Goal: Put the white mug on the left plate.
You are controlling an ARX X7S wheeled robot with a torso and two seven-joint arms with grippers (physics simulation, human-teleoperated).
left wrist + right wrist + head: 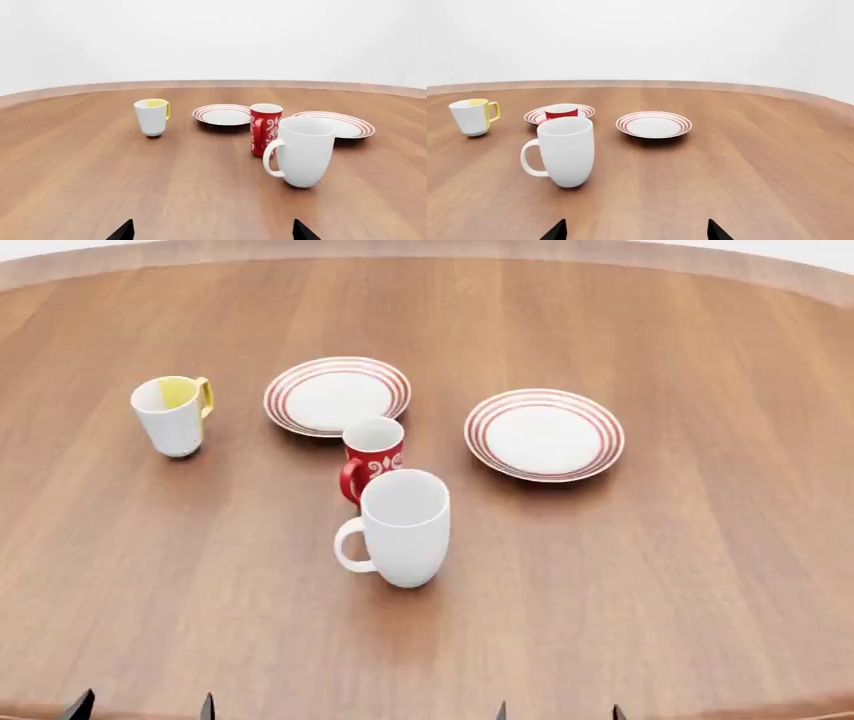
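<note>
The tall, plain white glossy mug (pixel 404 527) stands upright on the brown wooden table (pixel 694 570), near the robot's edge, its loop handle turned to the robot's left; nothing shows inside it. Just beyond it, almost touching in the head view, stands the smaller red mug with white scroll pattern (pixel 372 458), also upright and empty. It sits between the white mug and the left round white plate with thin red rings (pixel 336 395), which lies bare. The matching right plate (pixel 545 433) is bare too, well apart from the mugs. A white mug with yellow inside and handle (pixel 171 414) stands off to the left.

The left gripper (pixel 212 231) and right gripper (pixel 635 230) both hang wide apart, holding nothing, low over the table's near edge.
</note>
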